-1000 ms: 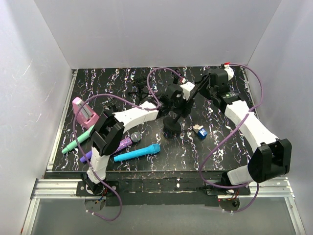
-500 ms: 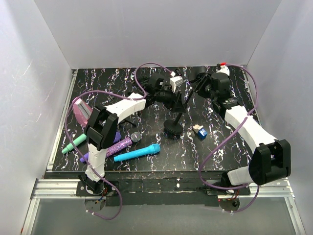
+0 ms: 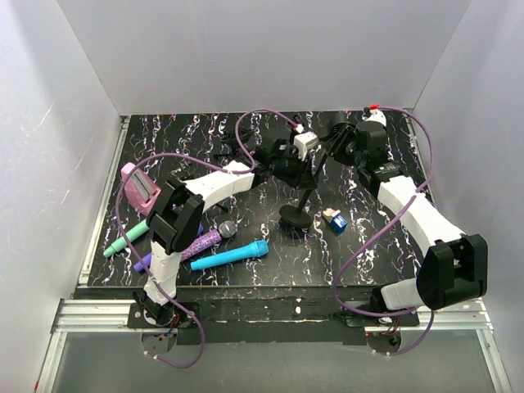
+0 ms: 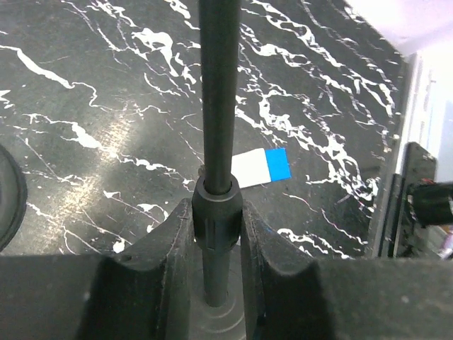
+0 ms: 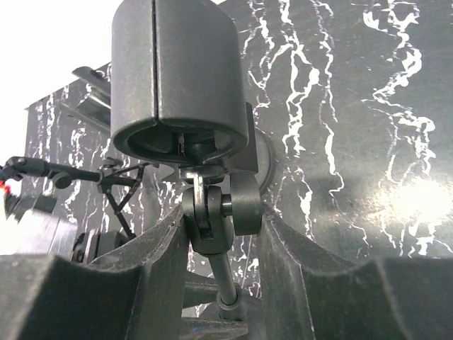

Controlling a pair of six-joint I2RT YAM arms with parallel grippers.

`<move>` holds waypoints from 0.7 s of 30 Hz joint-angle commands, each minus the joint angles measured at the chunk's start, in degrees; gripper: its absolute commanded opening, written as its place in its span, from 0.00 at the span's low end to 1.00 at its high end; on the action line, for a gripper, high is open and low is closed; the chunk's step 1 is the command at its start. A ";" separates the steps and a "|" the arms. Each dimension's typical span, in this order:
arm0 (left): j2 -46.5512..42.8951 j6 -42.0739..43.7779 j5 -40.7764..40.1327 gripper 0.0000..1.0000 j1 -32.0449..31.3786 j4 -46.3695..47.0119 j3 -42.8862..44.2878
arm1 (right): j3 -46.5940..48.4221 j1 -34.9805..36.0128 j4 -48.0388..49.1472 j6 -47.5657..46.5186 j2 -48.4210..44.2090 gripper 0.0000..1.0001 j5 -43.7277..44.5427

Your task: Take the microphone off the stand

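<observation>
The stand (image 3: 293,219) is near the middle of the table, its round base tilted off the surface and its thin pole (image 4: 218,106) leaning up and toward the right arm. At the top of the pole is the clip (image 5: 177,71), a dark grey cylinder whose open lower end faces the right wrist camera. No microphone sits in it.

The right gripper (image 5: 216,219) is closed on the swivel joint just under the clip, one finger on each side. The left gripper (image 4: 216,212) is clamped narrowly on the collar lower down the pole, so both arms hold the same stand.

Just right of the base lies a small blue-and-white box (image 3: 334,219). To the left, near the left arm, four microphones lie on their sides: a purple glitter microphone (image 3: 201,242), a cyan microphone (image 3: 231,255) in front of it, a teal microphone (image 3: 129,237) further out, and a plain purple one partly under the left arm. A pink object (image 3: 139,187) sits beyond them, and a black tripod (image 3: 225,153) stands toward the back.

The table (image 3: 164,135) is glossy black marble with white veining. Plain white walls (image 3: 270,57) close in the back and both sides, and purple cables (image 3: 360,246) loop over the arms.
</observation>
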 commanded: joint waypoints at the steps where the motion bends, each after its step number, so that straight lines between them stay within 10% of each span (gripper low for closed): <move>1: -6.29 1.55 -33.69 0.00 -7.38 1.80 0.28 | 4.29 2.04 -9.81 2.01 -1.77 0.01 1.64; 6: -6.04 4.53 -51.31 0.00 -9.52 2.24 0.72 | 7.64 2.30 -12.47 2.82 -1.33 0.01 5.62; 11: -7.00 7.35 -32.04 0.03 -7.76 2.33 -1.57 | 7.99 2.30 -6.76 -2.36 -0.89 0.01 4.39; 17: -9.38 9.11 -20.65 0.50 -6.71 0.31 -3.68 | 7.38 2.22 -3.15 -5.53 -1.06 0.01 1.58; 21: -11.84 9.64 -14.50 0.62 -5.48 -2.58 -3.33 | 5.62 2.22 -0.43 -8.52 -2.20 0.01 -0.88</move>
